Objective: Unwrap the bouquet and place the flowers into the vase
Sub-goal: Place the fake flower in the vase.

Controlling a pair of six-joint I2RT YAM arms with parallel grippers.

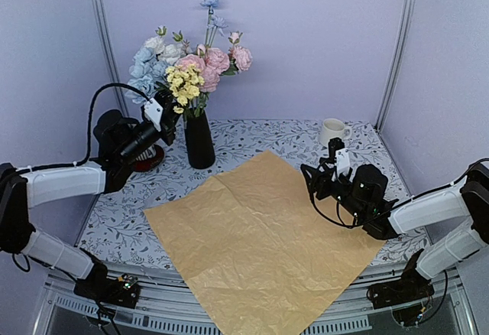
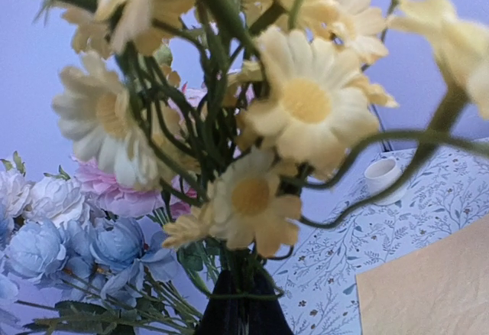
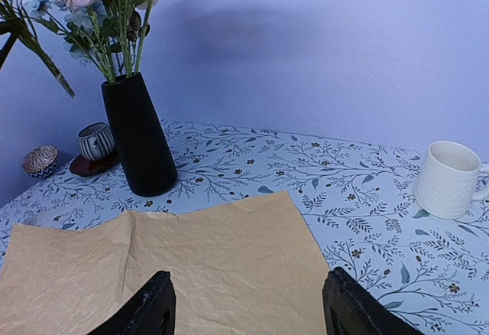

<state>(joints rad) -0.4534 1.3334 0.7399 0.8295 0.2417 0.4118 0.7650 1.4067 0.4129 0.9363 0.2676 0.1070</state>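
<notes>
table (image 1: 252,138): floral cloth, everything sits on it.
paper (image 1: 260,235): flat and fully open across the near middle, no stems on it. I read the unwrap as done.
flowers (image 1: 200,61): pink, white and blue heads standing in the vase, back left.
vase (image 1: 199,140): upright, just past the paper's far-left edge.
left gripper (image 1: 170,119): fingers together, tip right at the yellow blooms (image 1: 183,82). I can't tell if a stem is pinched.
right gripper (image 3: 244,297): fingers apart, nothing between them, well above the table.
step: I judge the yellow stems are being seated, last of the placing.
next: I'd confirm stems are down the neck, then back off without tipping the vase.
views: left wrist shows blooms close up with its own fingers below. Right wrist shows a striped cup (image 3: 96,141) beside the vase; top view hides most of it.
</notes>
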